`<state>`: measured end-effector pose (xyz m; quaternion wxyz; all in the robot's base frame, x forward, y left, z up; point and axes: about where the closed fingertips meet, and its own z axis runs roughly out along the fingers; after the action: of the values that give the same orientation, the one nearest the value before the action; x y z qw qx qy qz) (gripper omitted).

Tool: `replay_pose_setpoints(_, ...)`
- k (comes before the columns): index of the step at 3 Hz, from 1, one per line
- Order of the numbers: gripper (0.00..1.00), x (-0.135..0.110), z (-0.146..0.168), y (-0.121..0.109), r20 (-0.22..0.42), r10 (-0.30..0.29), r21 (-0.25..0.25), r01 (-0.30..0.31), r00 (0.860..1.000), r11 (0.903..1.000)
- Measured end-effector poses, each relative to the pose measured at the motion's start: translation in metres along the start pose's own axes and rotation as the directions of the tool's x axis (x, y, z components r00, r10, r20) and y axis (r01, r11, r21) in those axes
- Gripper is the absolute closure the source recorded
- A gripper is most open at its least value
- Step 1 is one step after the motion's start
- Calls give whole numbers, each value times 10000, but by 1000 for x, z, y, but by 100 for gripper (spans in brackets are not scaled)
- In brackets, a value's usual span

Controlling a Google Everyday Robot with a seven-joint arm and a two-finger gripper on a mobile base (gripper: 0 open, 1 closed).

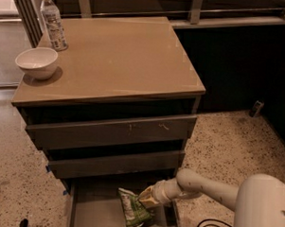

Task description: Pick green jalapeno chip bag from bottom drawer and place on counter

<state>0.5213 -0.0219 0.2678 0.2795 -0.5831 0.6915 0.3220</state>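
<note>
Tool [146,196] at bag [133,211], lengthwise front-to-back

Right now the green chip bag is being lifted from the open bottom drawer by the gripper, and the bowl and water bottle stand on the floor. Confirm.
Not the floor: the camera view shows the white bowl and water bottle on the counter. The green chip bag is being lifted from the bottom drawer by the gripper.
</note>
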Motion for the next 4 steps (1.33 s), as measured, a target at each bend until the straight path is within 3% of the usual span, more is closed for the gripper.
replay_pose_setpoints(1, 100, -73, -61, 11, -293, -543, 551, 559, 9981, 9969)
replay_pose_setpoints(3, 100, -82, -69, 6, -367, -756, 658, 779, 9965, 9948)
replay_pose_setpoints(4, 100, -111, -103, 14, -159, -804, 878, 815, 9966, 9928)
